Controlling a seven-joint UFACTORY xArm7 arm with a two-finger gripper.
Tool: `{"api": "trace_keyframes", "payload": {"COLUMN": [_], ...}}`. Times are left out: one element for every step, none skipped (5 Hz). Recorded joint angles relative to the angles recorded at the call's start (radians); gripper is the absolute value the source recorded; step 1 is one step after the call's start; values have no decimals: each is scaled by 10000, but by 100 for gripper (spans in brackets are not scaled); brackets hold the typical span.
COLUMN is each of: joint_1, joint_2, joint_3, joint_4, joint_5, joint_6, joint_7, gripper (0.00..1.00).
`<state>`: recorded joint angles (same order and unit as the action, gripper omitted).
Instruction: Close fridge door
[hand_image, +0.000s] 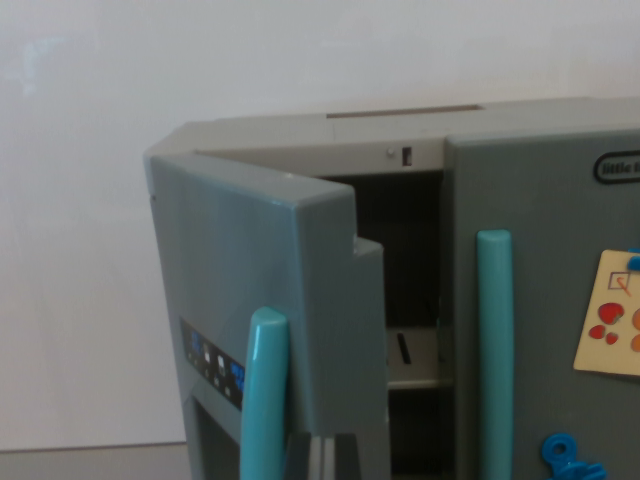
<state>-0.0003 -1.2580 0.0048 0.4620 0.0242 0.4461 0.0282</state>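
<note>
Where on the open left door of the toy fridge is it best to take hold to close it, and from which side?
Probably the teal handle on the open door, near its free edge. It is a raised upright bar, so fingers can close across it from the door's front face. Pushing that face towards the dark opening may also work. The gripper is only partly in view.

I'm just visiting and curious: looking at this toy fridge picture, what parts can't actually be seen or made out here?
- Claw: not clearly in the wrist view; only a dark grey shape at the bottom edge, so open or shut is unknown.
- Fridge interior: mostly dark, and partly screened by the open left door.
- Logo on the right door: cut off by the picture's right edge.
- Paper with red shapes and blue clip: cropped by the right and bottom edges.
- Control panel: too blurred to read.
</note>
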Motion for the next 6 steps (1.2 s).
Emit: {"api": "trace_keyframes", "payload": {"joint_1": [0, 0, 0, 0, 0, 0], "joint_2": [125, 125, 514, 514, 1153, 1153], "joint_3": [148, 148, 456, 456, 724, 724], "joint_4": [0, 0, 0, 0, 0, 0], "joint_5": [0, 0, 0, 0, 0, 0], "joint_6": [1, 1, 1, 1, 1, 1], "joint_7": [0, 0, 0, 0, 0, 0], "gripper": [100, 100, 100, 100, 100, 100]}}
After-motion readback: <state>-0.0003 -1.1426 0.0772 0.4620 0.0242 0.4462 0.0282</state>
